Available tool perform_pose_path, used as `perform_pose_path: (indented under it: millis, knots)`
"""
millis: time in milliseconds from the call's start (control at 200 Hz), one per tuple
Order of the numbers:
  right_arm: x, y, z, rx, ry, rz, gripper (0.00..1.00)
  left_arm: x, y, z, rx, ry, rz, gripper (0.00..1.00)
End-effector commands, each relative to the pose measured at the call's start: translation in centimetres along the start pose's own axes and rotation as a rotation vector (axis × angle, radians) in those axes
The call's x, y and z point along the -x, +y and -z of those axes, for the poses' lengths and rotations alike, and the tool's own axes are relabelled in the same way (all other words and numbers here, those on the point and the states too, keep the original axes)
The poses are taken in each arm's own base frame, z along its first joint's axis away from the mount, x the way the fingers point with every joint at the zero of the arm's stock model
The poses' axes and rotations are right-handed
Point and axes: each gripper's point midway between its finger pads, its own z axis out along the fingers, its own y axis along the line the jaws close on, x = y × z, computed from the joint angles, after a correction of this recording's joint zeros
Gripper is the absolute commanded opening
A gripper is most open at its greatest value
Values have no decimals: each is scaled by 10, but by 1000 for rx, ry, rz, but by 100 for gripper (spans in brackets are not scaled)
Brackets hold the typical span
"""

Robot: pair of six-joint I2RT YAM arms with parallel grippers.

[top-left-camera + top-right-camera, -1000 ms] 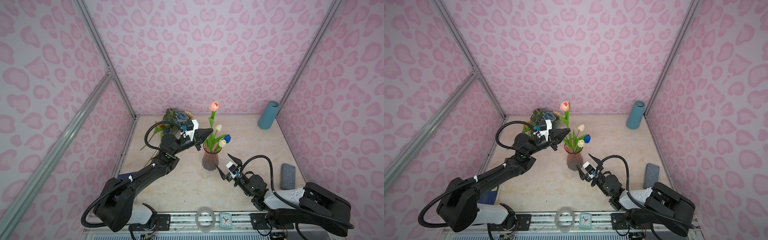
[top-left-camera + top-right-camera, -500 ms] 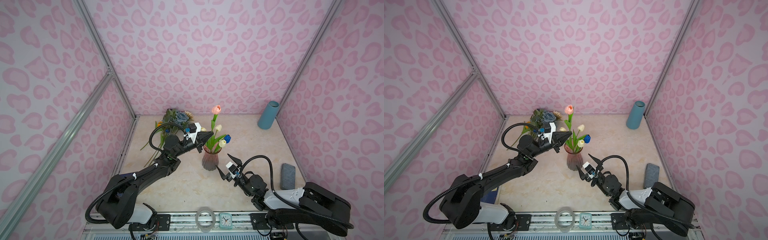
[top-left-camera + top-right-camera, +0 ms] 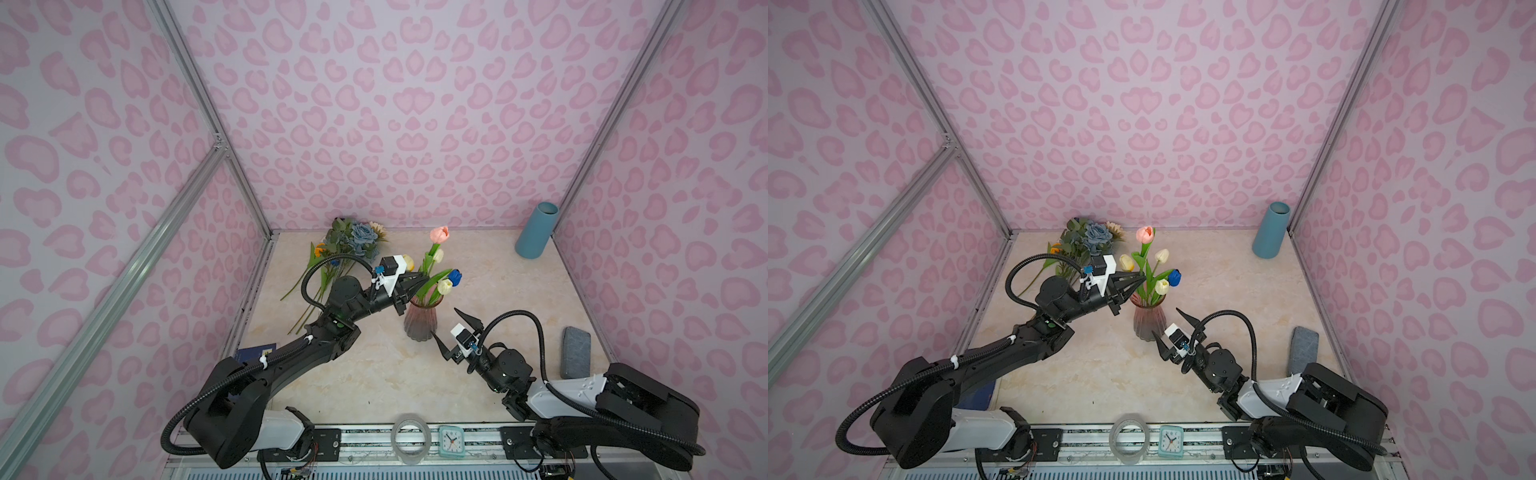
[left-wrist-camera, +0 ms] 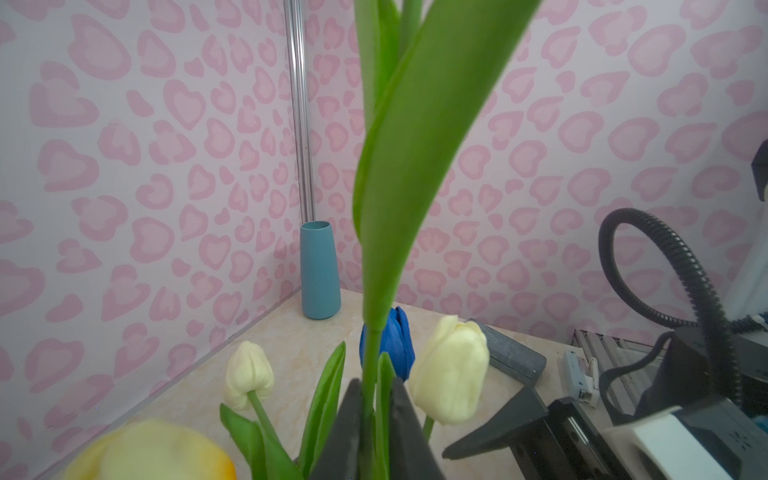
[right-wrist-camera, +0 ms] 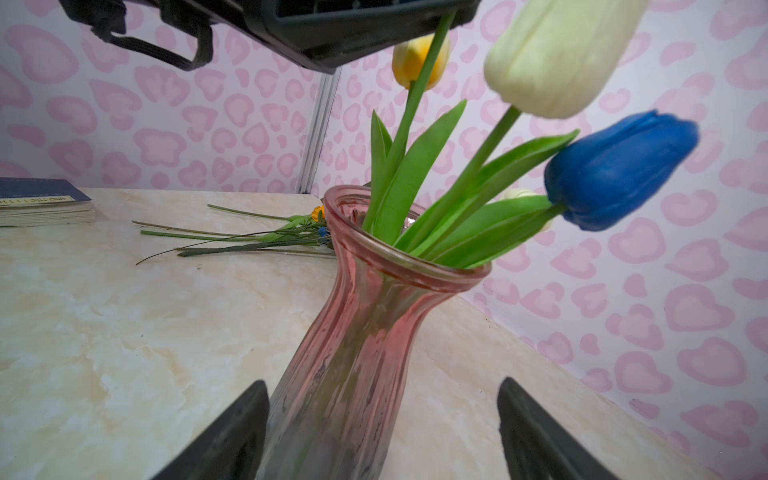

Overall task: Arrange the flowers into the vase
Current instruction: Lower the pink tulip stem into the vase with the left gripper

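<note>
Left gripper (image 4: 374, 388) reaches over the mouth of the ribbed pink glass vase (image 3: 420, 326), its jaws drawn close with only a narrow slot between them. The green stem and a leaf of the tall pink tulip (image 3: 439, 235) fill that slot; whether the fingers (image 4: 401, 432) press on the stem or merely flank it cannot be told. From the jaws the stem runs down into the vase mouth, and its bloom stands above all the others.

Two cream tulips (image 3: 437, 254) and a vivid blue tulip (image 3: 455, 276) also stand in the vase, leaning toward the right arm's side. A yellow tulip head (image 3: 1126, 262) shows just beside the left gripper.

The right gripper (image 3: 444, 321) hovers above the marbled beige bench (image 3: 374, 374), just beside the vase base, jaws spread wide and holding nothing.

The remaining flowers lie flat on the bench near the back left corner: a dusty-blue rose bunch (image 3: 361, 237), a small orange bloom (image 3: 319, 250) and several loose green stems, well apart from the vase.

A tall teal ceramic vase (image 3: 536, 230) stands in the back right corner.
</note>
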Motion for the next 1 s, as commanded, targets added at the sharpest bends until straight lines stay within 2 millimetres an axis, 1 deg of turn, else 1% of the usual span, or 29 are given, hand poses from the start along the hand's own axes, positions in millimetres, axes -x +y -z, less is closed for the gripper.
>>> perform_pose_path:
  millis: [0, 125, 285, 415, 545, 640, 760, 840, 880, 995]
  knots:
    - [6, -2, -1, -10, -25, -5, 85, 0, -3, 5, 7, 6, -11, 20]
    - [7, -1, -1, -6, -27, -8, 85, -8, -5, 12, 22, 35, 0, 23]
    - [7, -1, -1, -7, -30, -11, 85, -25, -1, 13, 47, 108, 29, 23]
    - [7, -1, -1, -4, -29, -10, 86, -28, 5, 12, 81, 144, 43, 21]
    - [7, 0, -1, -3, -29, -10, 86, -33, 7, 11, 86, 207, 63, 20]
    - [8, -1, -1, -4, -32, -12, 86, -38, 11, 15, 119, 249, 80, 22]
    - [8, 0, -1, 1, -32, -16, 86, -44, 18, 22, 181, 325, 99, 29]
    - [6, 1, -3, 4, -27, -16, 86, -44, 22, 26, 218, 368, 115, 30]
    - [6, 2, -3, 6, -28, -18, 86, -49, 25, 29, 239, 416, 134, 30]
    - [7, 2, -2, 3, -35, -20, 86, -52, 29, 31, 268, 504, 149, 33]
